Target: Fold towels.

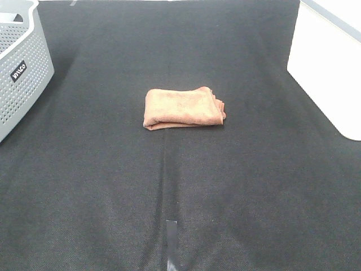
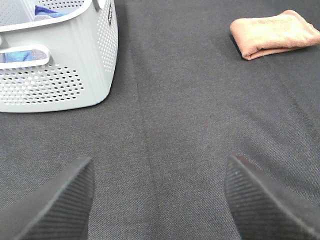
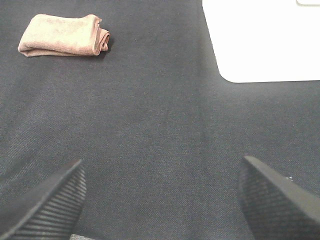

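Note:
The brown towel (image 1: 183, 108) lies folded into a small thick rectangle near the middle of the black cloth-covered table. It also shows in the left wrist view (image 2: 275, 34) and in the right wrist view (image 3: 64, 35). Neither arm shows in the exterior high view. My left gripper (image 2: 157, 200) is open and empty, well away from the towel and well above the table. My right gripper (image 3: 160, 197) is open and empty, also far from the towel.
A grey perforated laundry basket (image 1: 22, 68) stands at the far left; in the left wrist view the basket (image 2: 60, 75) holds blue cloth. A white surface (image 1: 330, 68) lies at the far right. A strip of tape (image 1: 171, 240) marks the table's front middle.

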{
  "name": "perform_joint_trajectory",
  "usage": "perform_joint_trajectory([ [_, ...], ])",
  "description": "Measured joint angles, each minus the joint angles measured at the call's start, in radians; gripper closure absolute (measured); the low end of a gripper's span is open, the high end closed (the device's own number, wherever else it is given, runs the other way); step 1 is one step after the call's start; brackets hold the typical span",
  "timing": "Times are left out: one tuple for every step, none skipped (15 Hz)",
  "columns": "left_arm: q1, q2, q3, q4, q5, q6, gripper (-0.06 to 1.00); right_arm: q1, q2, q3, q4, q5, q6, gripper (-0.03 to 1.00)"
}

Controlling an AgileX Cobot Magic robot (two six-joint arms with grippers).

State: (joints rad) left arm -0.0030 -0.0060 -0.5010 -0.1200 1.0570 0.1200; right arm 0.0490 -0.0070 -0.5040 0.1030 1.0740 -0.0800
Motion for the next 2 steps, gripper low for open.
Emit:
perform_joint_trajectory([
  [0.0,0.0,0.0,0.0,0.0,0.0,0.24,0.0,0.0,0.0,0.0,0.0,0.0,0.19],
  [0.0,0.0,0.0,0.0,0.0,0.0,0.24,0.0,0.0,0.0,0.0,0.0,0.0,0.19],
])
